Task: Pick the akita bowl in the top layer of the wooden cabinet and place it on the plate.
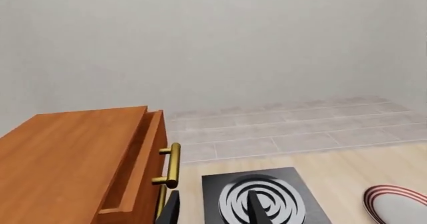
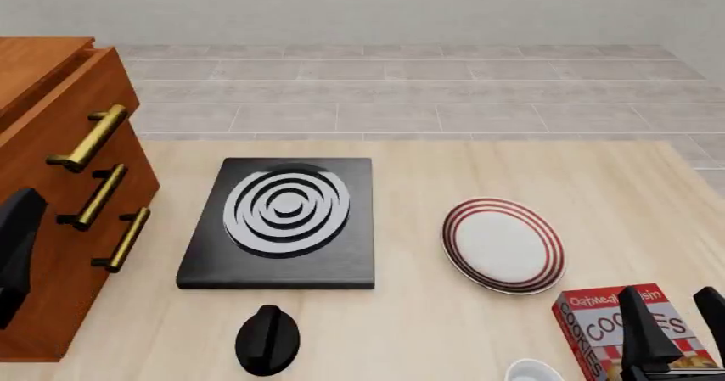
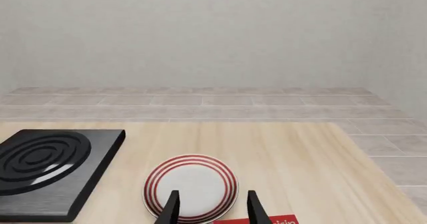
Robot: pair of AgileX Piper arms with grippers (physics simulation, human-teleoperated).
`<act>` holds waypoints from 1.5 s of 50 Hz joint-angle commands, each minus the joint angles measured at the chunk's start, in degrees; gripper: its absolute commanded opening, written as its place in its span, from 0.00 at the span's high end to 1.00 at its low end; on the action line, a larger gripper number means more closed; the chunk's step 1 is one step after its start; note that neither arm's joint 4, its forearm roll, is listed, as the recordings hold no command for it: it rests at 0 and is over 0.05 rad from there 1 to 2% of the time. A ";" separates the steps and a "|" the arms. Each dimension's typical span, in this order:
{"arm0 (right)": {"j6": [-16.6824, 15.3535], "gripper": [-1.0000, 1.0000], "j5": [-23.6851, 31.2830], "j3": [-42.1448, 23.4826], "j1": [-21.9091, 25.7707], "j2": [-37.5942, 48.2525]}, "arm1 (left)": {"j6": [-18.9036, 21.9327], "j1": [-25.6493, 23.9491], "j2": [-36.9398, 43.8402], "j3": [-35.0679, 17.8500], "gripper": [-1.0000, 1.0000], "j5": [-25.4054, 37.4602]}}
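The wooden cabinet (image 2: pixel 46 254) stands at the table's left edge. Its top layer (image 1: pixel 133 169) is pulled out a little, brass handle (image 1: pixel 171 165) facing the table. Only a narrow gap into the drawer shows, and the akita bowl is hidden. The plate (image 2: pixel 502 245), white with red rings, lies right of centre and also shows in the right wrist view as the plate (image 3: pixel 191 185). My left gripper (image 1: pixel 213 211) is open and empty, just in front of the cabinet's handles. My right gripper (image 3: pixel 213 209) is open and empty near the plate's near edge, over the table's front right.
A black stove slab (image 2: pixel 283 221) with white spiral rings lies between cabinet and plate. A black knob-like object (image 2: pixel 268 339) sits in front of it. A red cookie box (image 2: pixel 600 323) and a plain white bowl (image 2: pixel 532 371) are at the front right.
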 commanded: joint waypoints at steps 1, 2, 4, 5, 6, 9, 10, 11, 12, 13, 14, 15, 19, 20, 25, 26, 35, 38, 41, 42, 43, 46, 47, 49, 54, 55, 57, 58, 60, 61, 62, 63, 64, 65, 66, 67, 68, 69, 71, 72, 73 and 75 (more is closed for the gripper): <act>-0.03 0.00 -0.20 -0.03 0.00 0.21 | 0.61 -0.12 1.52 -4.82 0.00 2.74; -0.02 0.00 -0.10 -0.04 -0.01 0.11 | 0.83 -0.03 1.70 -5.00 0.00 2.83; -0.02 0.00 -0.03 -0.04 -0.01 0.05 | 0.84 -0.09 1.96 -5.28 0.00 2.97; -0.06 0.00 0.10 -0.06 0.00 -0.08 | 1.24 0.05 2.27 -6.16 0.00 3.46; -0.08 0.00 0.15 -0.06 0.01 -0.12 | 1.13 -0.10 2.37 -6.72 0.00 3.78; -0.10 0.00 0.20 -0.06 0.04 -0.19 | 1.90 -0.40 2.96 -8.41 0.00 4.58; -0.10 0.00 0.20 -0.06 0.04 -0.19 | 1.90 -0.40 2.96 -8.42 0.00 4.58; -0.06 0.00 0.18 -0.05 -0.02 -0.21 | 2.07 -0.47 3.33 -9.25 0.00 4.84; -0.03 0.00 0.18 -0.06 -0.09 -0.22 | 2.36 -0.43 3.82 -9.99 0.00 5.14; 0.05 0.00 0.15 -0.06 -0.17 -0.23 | 2.33 -0.40 3.93 -10.58 0.00 5.43; 0.03 0.00 0.16 -0.06 -0.13 -0.23 | 2.54 -0.42 4.08 -10.94 0.00 5.62; 0.04 0.00 0.14 -0.07 -0.16 -0.22 | 2.91 -0.51 4.38 -11.38 0.00 5.80; 0.22 0.00 0.10 -0.10 -0.24 -0.22 | 3.01 -0.22 5.34 -13.34 0.00 6.03; 0.26 0.00 0.11 -0.10 -0.30 -0.21 | 3.24 -0.16 5.60 -13.73 0.00 6.07; 0.40 0.00 0.18 -0.07 -0.21 -0.14 | 4.33 -0.67 7.18 -16.20 0.00 6.62; 0.40 0.00 0.19 -0.08 -0.20 -0.12 | 4.45 -0.73 7.26 -16.32 0.00 6.69; 0.37 0.00 0.01 -0.09 -0.02 0.30 | 5.25 -0.93 9.34 -19.27 0.00 7.92; 0.38 0.00 -0.44 -0.10 -0.03 0.79 | 5.75 -0.79 10.26 -20.33 0.00 8.13; 0.39 0.00 -0.98 -0.10 -0.02 1.35 | 6.18 -0.61 10.99 -20.96 0.00 8.28; 0.38 0.00 -1.15 -0.10 -0.03 1.53 | 6.21 -0.42 11.40 -21.27 0.00 8.36; 0.37 0.00 -1.22 -0.10 -0.02 1.59 | 6.37 -0.21 11.70 -21.35 0.00 8.43; 0.34 0.00 -1.60 -0.10 0.02 2.01 | 3.72 -1.51 13.31 -22.48 0.00 9.19; 0.35 0.00 -1.43 -0.10 0.03 1.82 | 3.62 -1.20 13.03 -22.68 0.00 9.14; 0.35 0.00 -1.38 -0.09 0.01 1.80 | 5.40 -0.02 13.57 -22.78 0.00 9.33; 0.31 0.00 -1.45 -0.09 0.01 1.90 | 3.57 0.11 16.74 -24.97 0.00 11.04; 0.30 0.00 -1.45 -0.09 0.02 1.90 | 3.58 0.16 17.21 -25.30 0.00 11.20; 0.28 0.00 -1.31 -0.10 0.03 1.77 | 2.35 -0.97 18.19 -26.01 0.00 11.78; 0.26 0.00 -1.25 -0.10 0.04 1.70 | 2.34 -0.97 17.72 -26.38 0.00 11.57; 0.24 0.00 -1.16 -0.09 0.07 1.63 | 3.51 -0.77 18.72 -26.48 0.00 11.83; 0.19 0.00 -1.03 -0.07 0.10 1.51 | 2.86 -0.98 19.09 -26.82 0.00 12.00; 0.21 0.00 -0.94 -0.06 0.10 1.43 | 2.49 -1.02 19.47 -27.06 0.00 12.25; 0.17 0.00 -0.87 -0.06 0.10 1.38 | 3.14 -0.70 20.19 -27.34 0.00 12.52; 0.12 0.00 -0.95 -0.06 0.11 1.46 | 3.16 -0.76 20.33 -27.63 0.00 12.62; 0.12 0.00 -0.96 -0.06 0.14 1.46 | 3.45 -0.52 20.83 -27.90 0.00 12.92; 0.13 0.00 -0.89 -0.05 0.13 1.40 | 3.81 -0.16 21.17 -28.09 0.00 13.10; 0.12 0.00 -0.85 -0.05 0.13 1.37 | 3.82 -0.18 21.28 -28.38 0.00 13.25; 0.12 0.00 -0.87 -0.05 0.13 1.39 | 4.48 -0.03 21.61 -28.56 0.00 13.52; 0.15 0.00 -0.89 -0.05 0.12 1.40 | 4.35 -0.34 21.67 -28.94 0.00 13.87; 0.14 0.00 -0.84 -0.05 0.10 1.34 | 4.43 -0.16 22.18 -29.33 0.00 14.42; 0.16 0.00 -0.66 -0.05 0.09 1.15 | 5.16 0.45 22.75 -29.60 0.00 14.95; 0.16 0.00 -0.60 -0.05 0.08 1.07 | 5.19 0.55 23.00 -29.84 0.00 15.20; 0.14 0.00 -0.46 -0.04 0.08 0.92 | 4.75 0.52 23.50 -30.26 0.00 15.79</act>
